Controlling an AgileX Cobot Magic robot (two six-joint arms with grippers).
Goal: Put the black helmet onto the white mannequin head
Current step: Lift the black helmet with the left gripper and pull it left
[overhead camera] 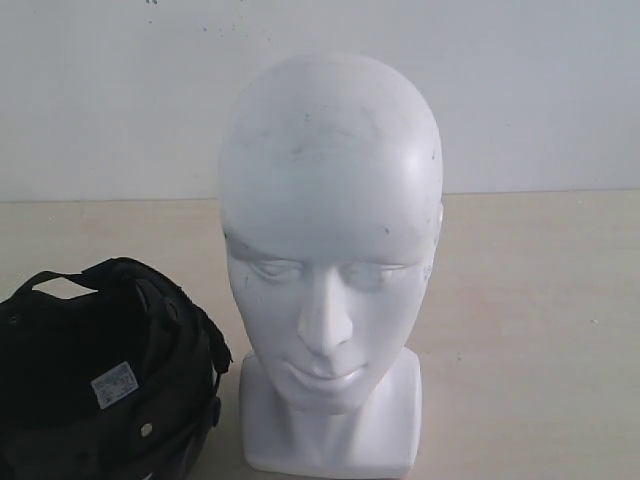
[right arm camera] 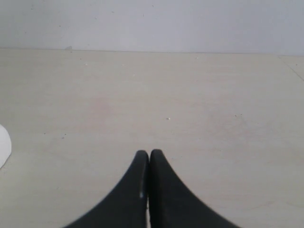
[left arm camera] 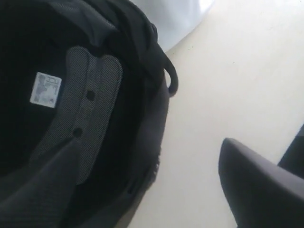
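In the exterior view the black helmet (overhead camera: 110, 370) lies opening-up on the table (overhead camera: 540, 300) just beside the white mannequin head (overhead camera: 330, 250), whose crown is bare. In the left wrist view the left gripper (left arm camera: 149, 145) straddles the helmet's rim, jaws spread wide, one finger inside, one outside, gripping nothing. In the right wrist view the right gripper (right arm camera: 149, 153) is closed and empty above the table. Grasp, flip and seating are all left to do

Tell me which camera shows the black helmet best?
The left wrist view: the black helmet sits close up, padding and white label clear. The exterior view cuts it off at the lower left corner. The right wrist view shows none of it.
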